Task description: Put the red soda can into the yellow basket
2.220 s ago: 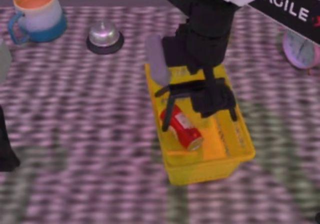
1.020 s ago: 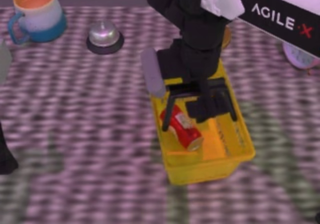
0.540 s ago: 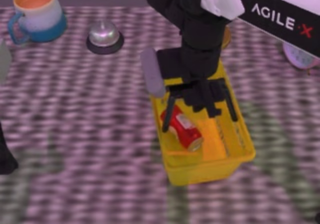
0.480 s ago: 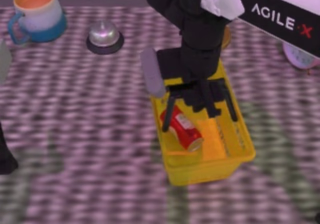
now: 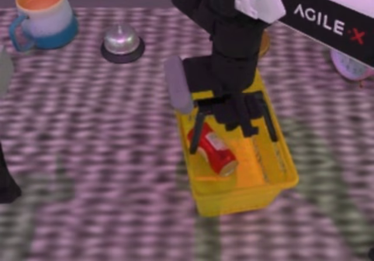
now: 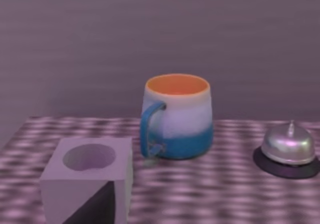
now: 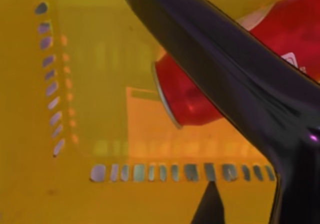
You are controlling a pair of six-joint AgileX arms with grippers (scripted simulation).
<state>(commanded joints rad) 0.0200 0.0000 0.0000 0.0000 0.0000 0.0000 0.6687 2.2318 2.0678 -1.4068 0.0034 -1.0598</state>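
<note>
Right end effector (image 5: 244, 116) hangs over the far half of the yellow basket (image 5: 280, 182), fingers spread and holding nothing. Just nearer the camera and toward the top view's left of it, the red soda can (image 5: 211, 150) lies on its side on the basket floor, apart from the fingers. The right wrist view shows the can's silver rim beside a dark finger (image 7: 235, 83). Left arm sits parked at the tabletop's left edge.
</note>
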